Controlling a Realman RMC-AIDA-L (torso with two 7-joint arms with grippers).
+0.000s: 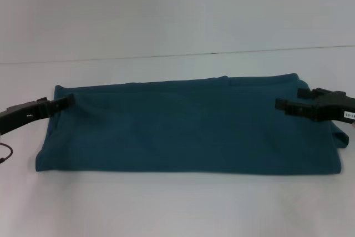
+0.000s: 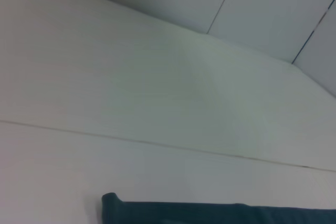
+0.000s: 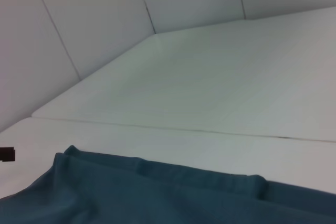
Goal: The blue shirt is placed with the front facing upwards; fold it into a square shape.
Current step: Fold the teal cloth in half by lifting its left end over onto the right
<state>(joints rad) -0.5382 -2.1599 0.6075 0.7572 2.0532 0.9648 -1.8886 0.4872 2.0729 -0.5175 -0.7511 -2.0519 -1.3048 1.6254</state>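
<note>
Surface [image 1: 177,203]: a pale, plain top was seen, with a thin seam running across it behind the garment; the whole garment was carried on it.
Blue shirt [image 1: 183,126]: was laid flat at the middle of the surface as a long band running left to right, already doubled over; no lettering or neckline was shown. A further fold inward from the ends was judged necessary for a square.
Left end effector [image 1: 65,101]: was set at the shirt's left end, near the far corner, fingers drawn together and touching the cloth; whether fabric was pinched could not be told.
Right end effector [image 1: 285,104]: was held over the shirt's right end, near the far edge, its fingers appearing parted. Both were judged to be placed at opposite ends so the ends could be carried inward.
Containers: none were seen.
</note>
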